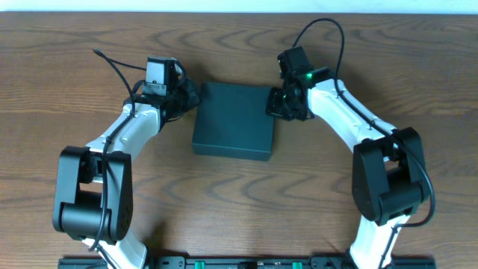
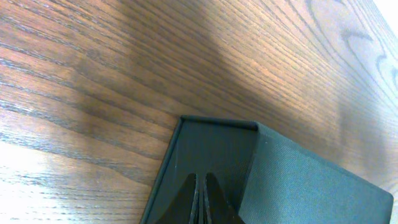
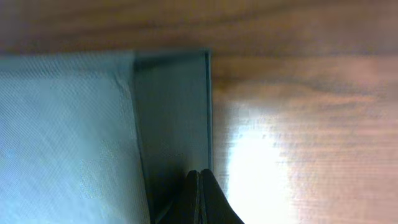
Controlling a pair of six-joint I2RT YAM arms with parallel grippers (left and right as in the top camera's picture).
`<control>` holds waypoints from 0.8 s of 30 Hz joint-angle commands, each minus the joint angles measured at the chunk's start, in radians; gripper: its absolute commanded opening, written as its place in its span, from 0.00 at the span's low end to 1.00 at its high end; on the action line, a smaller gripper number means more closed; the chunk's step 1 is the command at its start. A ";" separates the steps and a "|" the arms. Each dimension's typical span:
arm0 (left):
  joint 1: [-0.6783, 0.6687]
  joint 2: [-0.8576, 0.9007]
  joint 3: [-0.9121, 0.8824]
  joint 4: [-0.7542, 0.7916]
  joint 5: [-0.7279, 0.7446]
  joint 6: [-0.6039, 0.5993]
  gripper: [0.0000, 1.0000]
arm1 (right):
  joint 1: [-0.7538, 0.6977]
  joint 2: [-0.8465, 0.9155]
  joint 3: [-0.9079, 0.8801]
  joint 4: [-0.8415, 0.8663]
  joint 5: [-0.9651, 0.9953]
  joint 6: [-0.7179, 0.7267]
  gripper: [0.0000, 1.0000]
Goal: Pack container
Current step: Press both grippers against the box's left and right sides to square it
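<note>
The container (image 1: 233,119) is flanked at opposite sides by the left gripper (image 2: 200,182) and right gripper (image 3: 199,178), each with fingers drawn together, seemingly to steady it.

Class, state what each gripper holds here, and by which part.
Nothing shows as held: the left gripper and right gripper are shut, tips over the container's side panels; contact cannot be told.
</note>
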 commanded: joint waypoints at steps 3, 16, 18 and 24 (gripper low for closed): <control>-0.029 0.008 -0.001 0.002 0.049 -0.037 0.05 | -0.022 0.000 -0.002 0.055 -0.035 0.020 0.02; -0.029 0.008 -0.001 0.041 0.049 -0.040 0.06 | -0.032 0.000 -0.002 0.198 -0.154 0.098 0.01; -0.029 0.008 -0.001 0.057 0.049 -0.040 0.06 | -0.032 0.000 -0.002 0.198 -0.154 0.098 0.02; -0.029 0.008 -0.001 0.064 0.051 -0.061 0.06 | -0.037 0.000 -0.002 0.201 -0.129 0.097 0.02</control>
